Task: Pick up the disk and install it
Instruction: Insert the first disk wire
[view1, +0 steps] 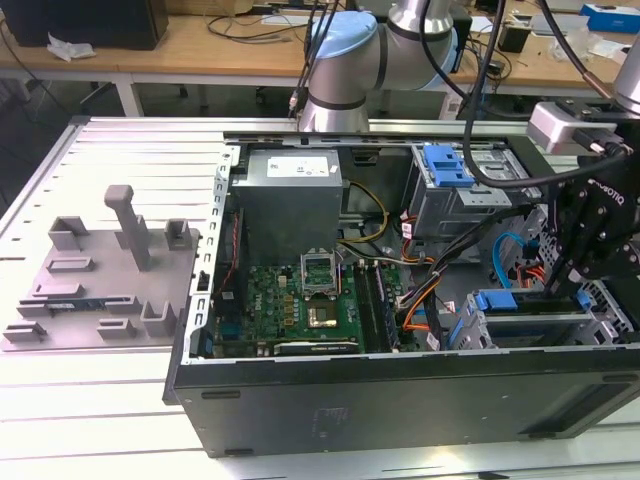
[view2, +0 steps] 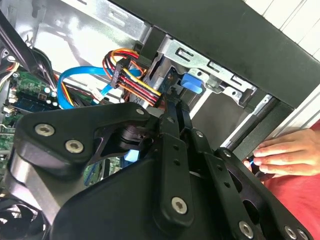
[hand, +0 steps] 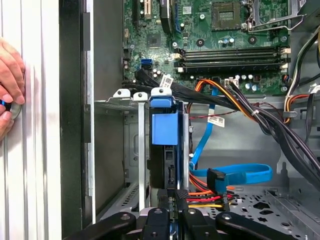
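My worry here is a jam: the disk stands on edge in the drive cage at the corner of the case, and a skewed push could wedge its blue bracket against the rails. The power leads and blue data cable lie just beside the gripper, ready to snag. A person's hand rests on the table just outside the case wall. The arm reaches over from the far side, wrist bent down at the exterior view's right. Its fingers are drawn together at the disk's near end; whether they pinch it I cannot tell
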